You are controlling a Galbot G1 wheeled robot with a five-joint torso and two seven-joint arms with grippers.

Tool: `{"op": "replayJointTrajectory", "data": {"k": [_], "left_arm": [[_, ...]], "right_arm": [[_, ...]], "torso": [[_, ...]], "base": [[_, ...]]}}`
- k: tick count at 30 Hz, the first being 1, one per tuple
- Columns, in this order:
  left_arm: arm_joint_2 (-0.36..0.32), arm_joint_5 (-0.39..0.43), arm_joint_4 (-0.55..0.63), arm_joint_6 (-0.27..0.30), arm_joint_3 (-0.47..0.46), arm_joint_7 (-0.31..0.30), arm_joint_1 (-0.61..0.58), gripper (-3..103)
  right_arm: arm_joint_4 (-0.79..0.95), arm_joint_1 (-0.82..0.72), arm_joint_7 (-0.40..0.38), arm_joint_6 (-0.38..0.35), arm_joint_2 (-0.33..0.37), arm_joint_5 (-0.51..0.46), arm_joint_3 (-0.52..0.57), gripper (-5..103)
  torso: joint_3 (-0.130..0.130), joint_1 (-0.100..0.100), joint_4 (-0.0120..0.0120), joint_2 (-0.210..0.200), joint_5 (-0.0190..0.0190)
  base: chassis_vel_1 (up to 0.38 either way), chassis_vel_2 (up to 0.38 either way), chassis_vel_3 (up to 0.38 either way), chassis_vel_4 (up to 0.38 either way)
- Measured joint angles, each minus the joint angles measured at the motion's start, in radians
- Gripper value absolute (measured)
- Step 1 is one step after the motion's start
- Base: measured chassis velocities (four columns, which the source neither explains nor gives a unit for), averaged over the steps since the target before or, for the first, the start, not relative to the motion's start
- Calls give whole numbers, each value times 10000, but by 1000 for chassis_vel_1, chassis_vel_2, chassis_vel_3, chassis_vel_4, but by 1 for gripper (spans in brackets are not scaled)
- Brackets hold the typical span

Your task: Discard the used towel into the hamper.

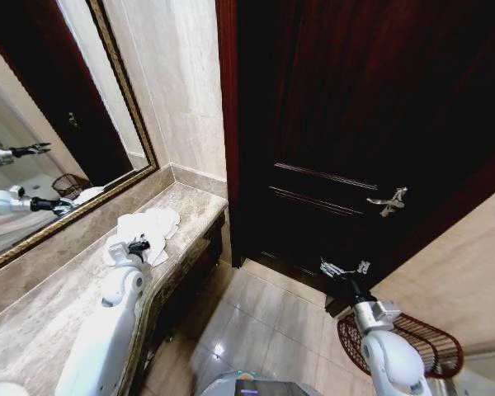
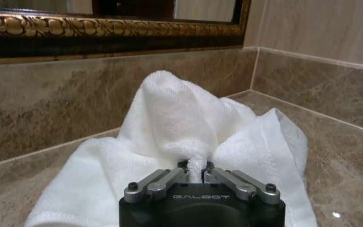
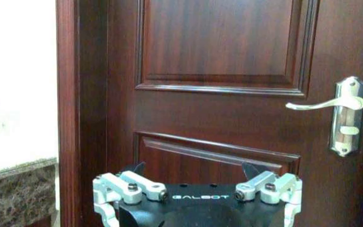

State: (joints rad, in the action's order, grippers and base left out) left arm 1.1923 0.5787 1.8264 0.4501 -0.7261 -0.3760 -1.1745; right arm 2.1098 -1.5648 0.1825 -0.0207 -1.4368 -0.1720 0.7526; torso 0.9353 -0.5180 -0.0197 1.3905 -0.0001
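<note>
My left gripper (image 2: 196, 171) has its fingers pinched on a fold of the towel (image 2: 188, 142), which lies on the bench (image 1: 58, 305); lifting and carrying to the hamper (image 1: 417, 342) on the floor remain, right gripper (image 1: 344, 268) spread idle.

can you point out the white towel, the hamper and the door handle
crumpled white terry towel (image 2: 168, 113), left wrist view, on its raised fold above the left gripper (image 2: 194, 169).
round reddish-brown openwork hamper (image 1: 433, 342), head view, on its slatted wall.
silver lever door handle (image 3: 323, 103), right wrist view, on the lever.
</note>
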Motion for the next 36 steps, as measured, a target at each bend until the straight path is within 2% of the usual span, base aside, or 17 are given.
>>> {"op": "replayJointTrajectory", "data": {"k": [27, 36], "left_arm": [[-50, -122, 591, -241, -167, 148, -230, 6], [-133, -342, 1225, -732, -302, 487, -596, 6]], "right_arm": [[187, -22, 36, -15, 43, 83, 31, 100], [223, -19, 37, -16, 41, 106, 33, 100]], "torso": [[-1, 0, 1, 0, 0], [-1, 0, 0, -1, 1]], "base": [[0, 0, 0, 0], [0, 0, 0, 0]]}}
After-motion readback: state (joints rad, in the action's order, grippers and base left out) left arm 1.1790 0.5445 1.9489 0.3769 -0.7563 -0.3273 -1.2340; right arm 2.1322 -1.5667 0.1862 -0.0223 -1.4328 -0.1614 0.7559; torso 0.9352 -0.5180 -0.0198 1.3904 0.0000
